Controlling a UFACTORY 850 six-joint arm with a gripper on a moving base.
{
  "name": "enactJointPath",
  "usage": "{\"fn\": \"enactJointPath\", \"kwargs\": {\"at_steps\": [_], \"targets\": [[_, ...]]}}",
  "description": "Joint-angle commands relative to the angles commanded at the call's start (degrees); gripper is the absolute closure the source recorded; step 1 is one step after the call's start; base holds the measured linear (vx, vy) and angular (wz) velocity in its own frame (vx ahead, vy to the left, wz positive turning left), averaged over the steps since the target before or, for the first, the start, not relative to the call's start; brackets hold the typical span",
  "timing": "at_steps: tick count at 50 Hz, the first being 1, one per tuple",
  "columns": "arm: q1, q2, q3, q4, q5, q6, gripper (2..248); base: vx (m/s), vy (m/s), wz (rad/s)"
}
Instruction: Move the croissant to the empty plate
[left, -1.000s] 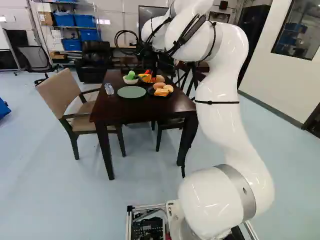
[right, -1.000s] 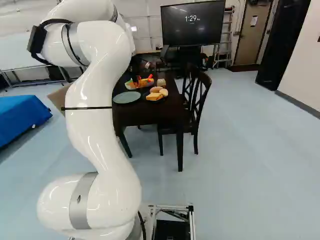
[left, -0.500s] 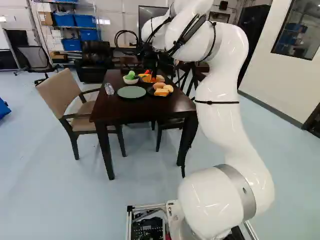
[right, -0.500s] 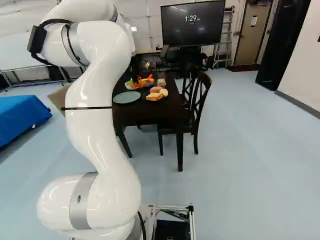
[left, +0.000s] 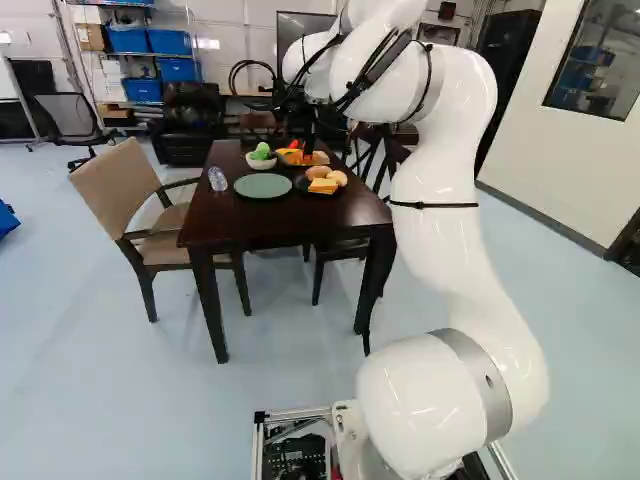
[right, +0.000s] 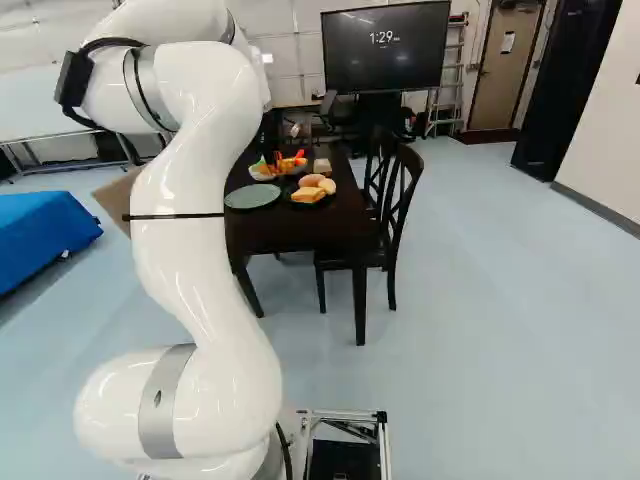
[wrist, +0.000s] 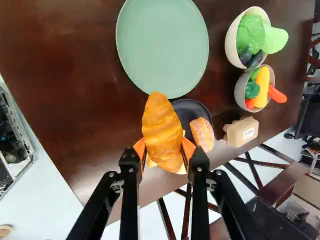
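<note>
High over the table's far part, my gripper (left: 308, 145) hangs in the left base view. In the wrist view the gripper (wrist: 161, 152) is shut on the golden croissant (wrist: 162, 130), with an orange pad against each side. The croissant covers part of the black plate (wrist: 187, 110) and the bread beneath it. Beside that plate lies the round green plate (wrist: 162, 45), with nothing on it; the left base view shows the green plate (left: 263, 186) left of the black one. The arm hides the gripper in the right base view.
The dark table (left: 290, 220) also bears two bowls of toy vegetables (wrist: 250, 37) (wrist: 267, 75), a wrapped brown item (wrist: 241, 131) and a clear bottle (left: 217, 178). A beige chair (left: 125, 185) is at its left, dark chairs (right: 400, 200) at its right.
The base has moved slightly ahead, so the table and chairs stand a touch nearer in both base views. The arm shows no clear shift against its lowest joint.
</note>
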Motion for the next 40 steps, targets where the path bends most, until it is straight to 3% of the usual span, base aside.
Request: {"fn": "enactJointPath", "kwargs": {"at_steps": [17,40], "targets": [[0.00,0.00,0.00,0.00,0.00,0.00,142,0.047,0.000,-0.001],[0.00,0.00,0.00,0.00,0.00,0.00,142,0.050,0.024,0.120]]}}
